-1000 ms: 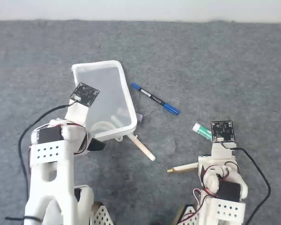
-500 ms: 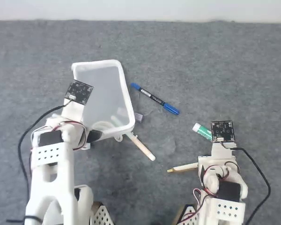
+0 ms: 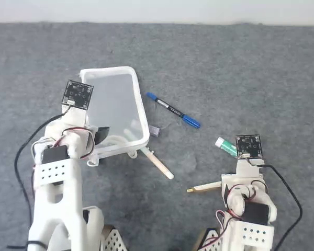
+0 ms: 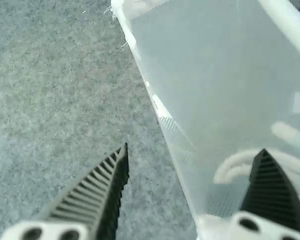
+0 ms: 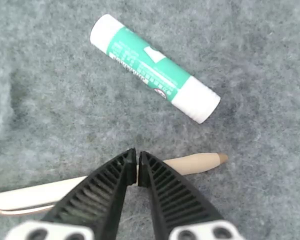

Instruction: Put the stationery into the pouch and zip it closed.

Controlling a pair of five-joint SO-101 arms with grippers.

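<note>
The white translucent pouch (image 3: pixel 115 107) lies open at the left of the grey carpet, with pale items showing through its mesh. My left gripper (image 3: pixel 100 137) stands open at the pouch's near edge; the left wrist view has the left gripper (image 4: pixel 190 172) straddling the edge of the pouch (image 4: pixel 220 75), one finger on the carpet side and one over the mesh. A blue pen (image 3: pixel 172 111) and a cream pen (image 3: pixel 157 163) lie to the right of the pouch. My right gripper (image 5: pixel 137 155) is shut and holds nothing. It hangs just over a second cream pen (image 5: pixel 190 164), near the green glue stick (image 5: pixel 155 67).
A small grey tag (image 3: pixel 155 130) lies by the pouch's near right corner. The second cream pen (image 3: pixel 204 186) and the glue stick (image 3: pixel 226 146) lie close to the right arm's base. Bare carpet stretches across the far and right side.
My left arm has swung left and away along the pouch's near edge, and the pouch's near corner has shifted slightly left. The right arm has not moved.
</note>
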